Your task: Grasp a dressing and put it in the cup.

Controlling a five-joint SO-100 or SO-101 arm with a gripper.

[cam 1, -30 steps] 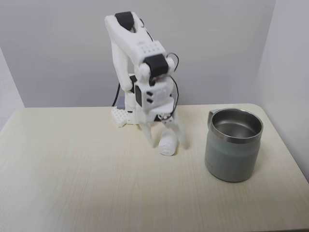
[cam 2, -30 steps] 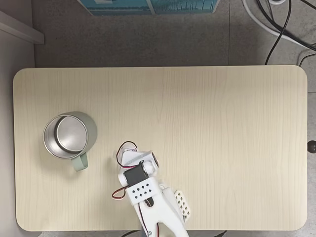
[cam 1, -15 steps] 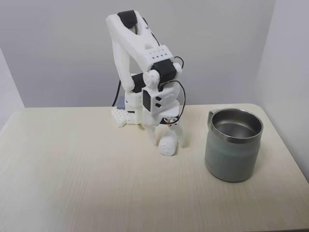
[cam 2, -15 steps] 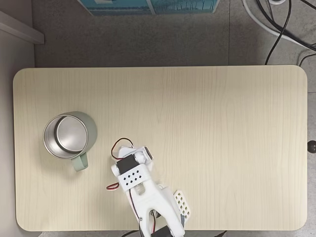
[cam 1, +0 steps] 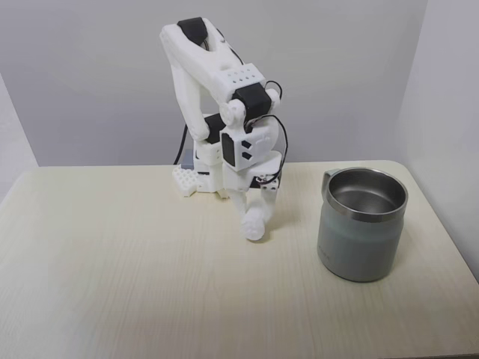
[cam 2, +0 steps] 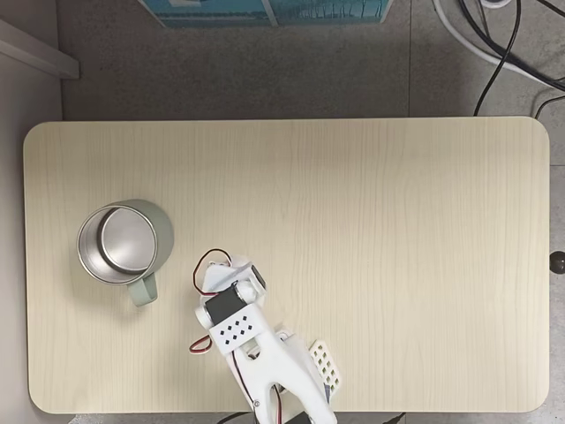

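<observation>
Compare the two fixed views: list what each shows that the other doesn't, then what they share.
In a fixed view, the dressing sits pinched in the end effector, right at the table top, left of the cup, whose grey-green wall is seen from the side. In a fixed view, the arm covers that spot from above; the table's full outline, floor cables and a blue box appear. Both fixed views share the arm, the cup and the table.
</observation>
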